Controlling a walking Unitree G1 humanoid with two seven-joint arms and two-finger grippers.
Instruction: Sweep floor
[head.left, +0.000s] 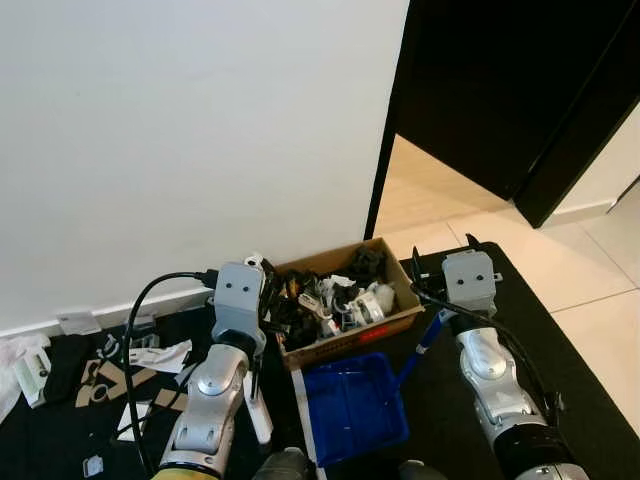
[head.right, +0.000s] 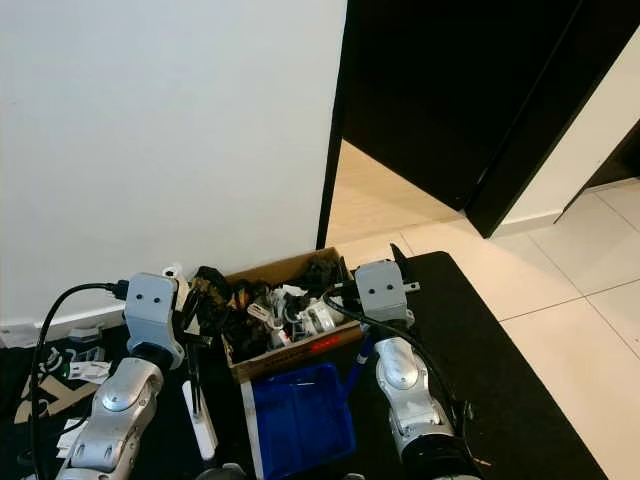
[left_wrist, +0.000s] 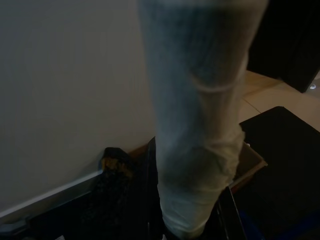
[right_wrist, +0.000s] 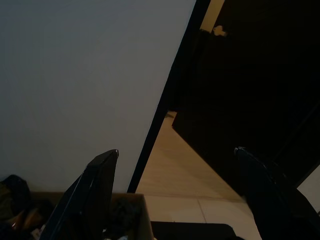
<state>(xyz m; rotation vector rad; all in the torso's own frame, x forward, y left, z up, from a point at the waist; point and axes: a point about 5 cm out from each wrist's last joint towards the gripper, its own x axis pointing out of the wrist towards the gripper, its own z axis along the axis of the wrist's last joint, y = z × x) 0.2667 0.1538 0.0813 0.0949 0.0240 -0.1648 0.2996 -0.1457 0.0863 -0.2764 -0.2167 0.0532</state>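
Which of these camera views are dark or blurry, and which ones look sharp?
Both eye views are bright and sharp: cardboard box, blue dustpan and white wall read clearly. Left wrist view is dim, with a pale handle blurred, too close to focus. Right wrist view is dark; the right gripper shows as silhouettes, jaws spread, against the shadowed doorway.

I see two silver jointed arms with grey boxy wrist housings, black cables looping alongside, and long black fingers (right_wrist: 95, 195).

Doorway (head.left: 440, 190) open — cluttered box (head.left: 345, 300) blocks wall.
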